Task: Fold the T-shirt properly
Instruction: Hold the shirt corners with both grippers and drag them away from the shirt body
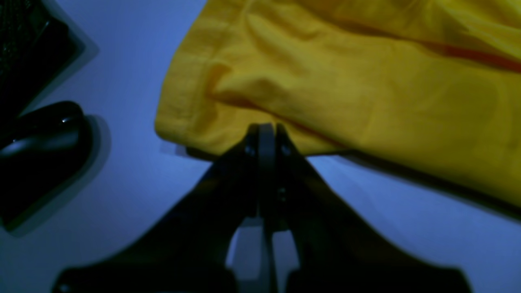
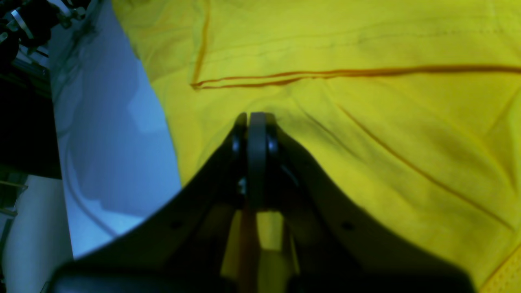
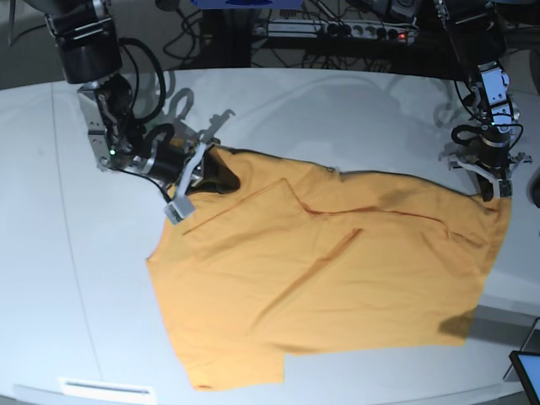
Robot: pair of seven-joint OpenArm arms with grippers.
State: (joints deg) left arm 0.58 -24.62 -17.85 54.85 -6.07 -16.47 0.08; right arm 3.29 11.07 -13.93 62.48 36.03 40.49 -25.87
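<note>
The orange-yellow T-shirt lies spread and creased on the white table, with its far edge raised at both ends. My right gripper is shut on the shirt's far left corner. In the right wrist view its jaws are pressed together on the yellow cloth. My left gripper is shut on the far right corner. In the left wrist view its jaws meet at the shirt's hem, which hangs a little above the table. The heart mark and neck tag do not show.
Cables and a power strip run along the table's back edge. A dark screen corner shows at the lower right. A black rounded object lies right of the left gripper. A white label sits at the front edge.
</note>
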